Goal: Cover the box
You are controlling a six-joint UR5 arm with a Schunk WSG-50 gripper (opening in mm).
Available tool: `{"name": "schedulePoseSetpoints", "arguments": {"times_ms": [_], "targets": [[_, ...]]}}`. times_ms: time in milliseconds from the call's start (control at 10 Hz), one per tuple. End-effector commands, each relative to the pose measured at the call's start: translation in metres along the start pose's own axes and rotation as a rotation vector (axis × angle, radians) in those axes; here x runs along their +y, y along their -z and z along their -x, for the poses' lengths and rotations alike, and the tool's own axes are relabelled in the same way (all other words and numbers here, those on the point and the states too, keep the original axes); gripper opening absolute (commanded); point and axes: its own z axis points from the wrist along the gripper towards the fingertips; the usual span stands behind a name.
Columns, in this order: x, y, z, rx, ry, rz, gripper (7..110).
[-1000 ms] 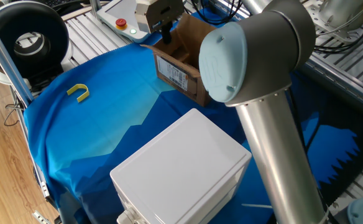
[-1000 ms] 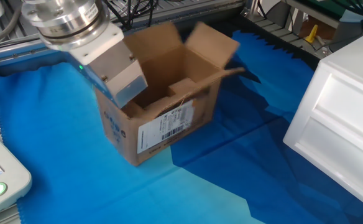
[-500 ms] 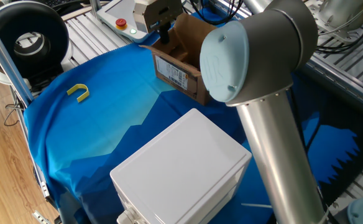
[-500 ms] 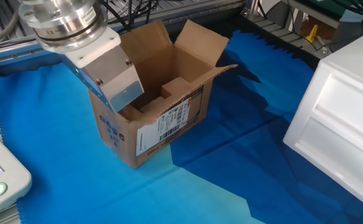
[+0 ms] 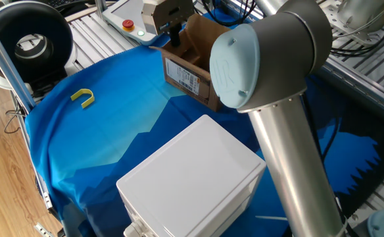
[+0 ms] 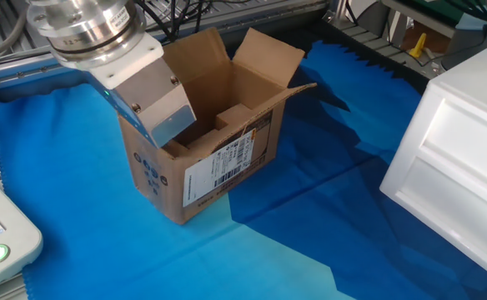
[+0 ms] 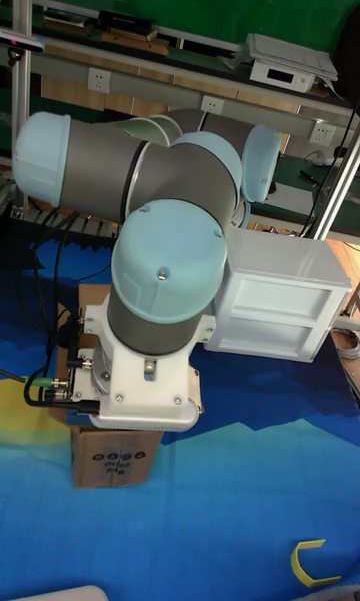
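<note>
other fixed view: barcode label point(image 6: 218, 170) on open box point(image 6: 210, 158); tool point(image 5: 173, 33) state unclear

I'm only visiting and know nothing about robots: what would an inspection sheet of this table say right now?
Surface: blue cloth covers the table.
Job's things: cardboard box upright, top flaps open, barcode label on its side.
Clutter: white plastic box; yellow U-shaped piece.
Grippers: gripper at the cardboard box's rim; open or shut cannot be told.
Cables: black cables behind the table.
Surroundings: control panel with red button; black round device; wooden floor.
</note>
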Motion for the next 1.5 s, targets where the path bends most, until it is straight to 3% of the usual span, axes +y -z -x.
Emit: {"name": "schedulePoseSetpoints", "arguments": {"times_ms": [0, 200, 300, 400, 500, 600, 700, 900, 1000, 1200, 1400], "targets": [[-0.014, 0.029, -0.074, 0.245, 0.052, -0.043, 7], [-0.002, 0.036, -0.039, 0.047, 0.006, 0.003, 7], [-0.004, 0.045, -0.039, 0.011, -0.009, -0.008, 7], [-0.001, 0.055, -0.057, 0.028, -0.014, -0.003, 7], [-0.001, 0.061, -0.091, 0.108, 0.009, 0.001, 7], [0.000, 0.059, -0.117, 0.154, 0.024, 0.015, 7], [0.001, 0.050, -0.118, 0.099, 0.011, 0.027, 7], [-0.008, 0.036, -0.088, -0.121, -0.004, 0.022, 7], [-0.013, 0.034, -0.078, -0.185, -0.001, 0.011, 7], [-0.014, 0.035, -0.066, -0.269, 0.008, 0.010, 7], [-0.011, 0.031, -0.095, -0.233, 0.020, 0.018, 7]]}}
